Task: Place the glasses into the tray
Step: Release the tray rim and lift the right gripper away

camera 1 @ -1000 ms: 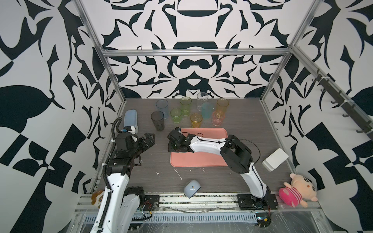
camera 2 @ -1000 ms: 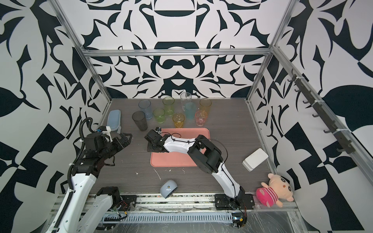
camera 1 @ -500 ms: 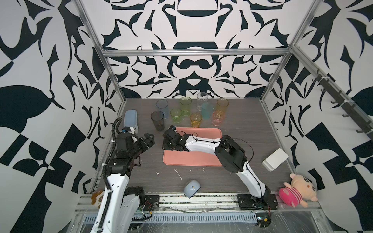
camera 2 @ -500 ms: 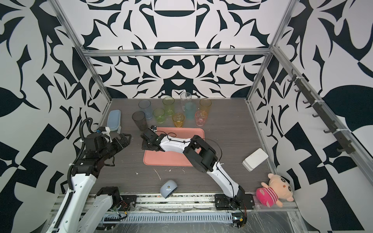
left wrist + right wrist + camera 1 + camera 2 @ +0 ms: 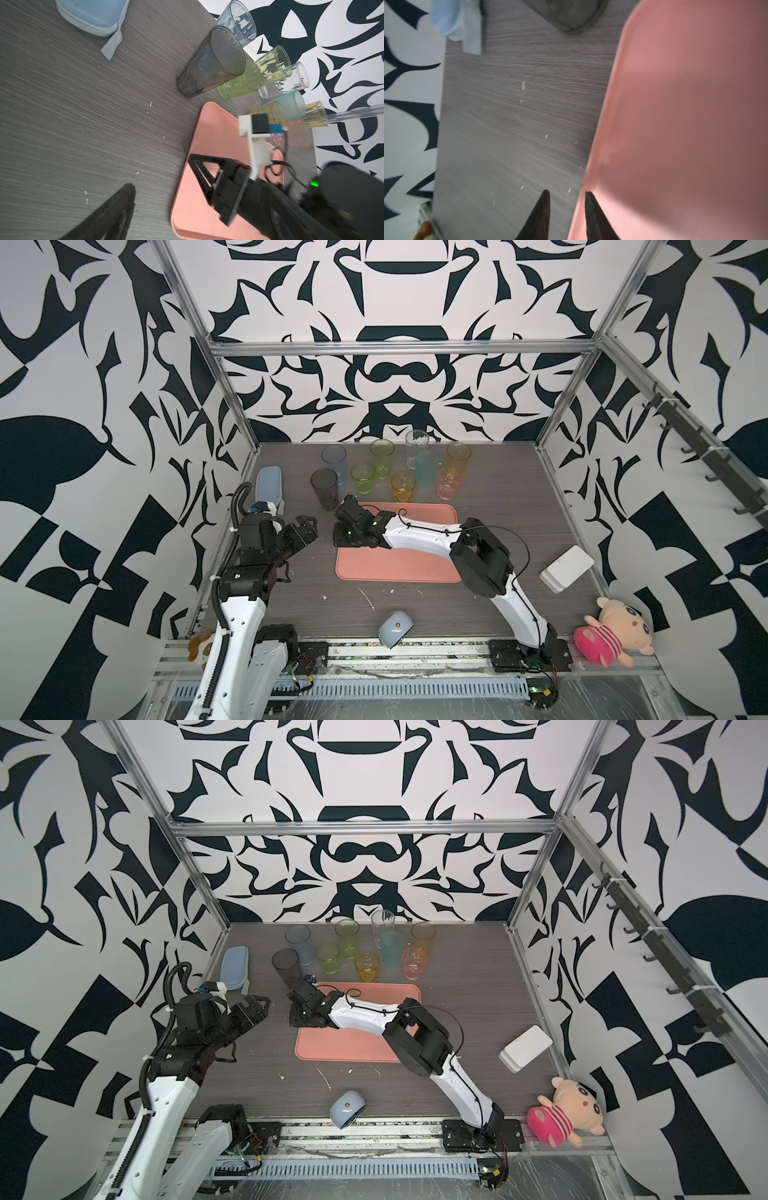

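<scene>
Noting quick: your right gripper [image 5: 341,538] sits at the left edge of the tray [image 5: 399,568], centre-left in both top views. In the right wrist view its fingers [image 5: 542,214] stand slightly parted astride the rim, one over bare desk [image 5: 498,497], one over the pink tray floor. Desk grain shows between the outer finger and the rim, so read them as released, nothing pinched. Straddling the edge like that looks to me like a spot for shifting the tray, not for taking a glass. The tray lies flat mid-frame with nothing in it. All nine glasses [image 5: 426,469] stand upright in a cluster just above it, upper middle of the frame, none inside yet, so the task looks barely begun. The grey glass [image 5: 324,489] is nearest, just off the tray's upper-left corner and close to your right gripper. It is probably the first pick, and the one you could knock when you pull that arm away. The amber short glass [image 5: 403,488] and the pink glass [image 5: 448,485] stand just beside the tray's top rim. Your left gripper [image 5: 306,526] hovers over bare desk left of the tray, fingers [image 5: 112,212] spread wide and holding nothing, near the right gripper but apart. I'd say it is parked clear, ready for the grey glass. The pale-blue case [image 5: 269,485] lies at the left edge of the desk, untouched.
</scene>
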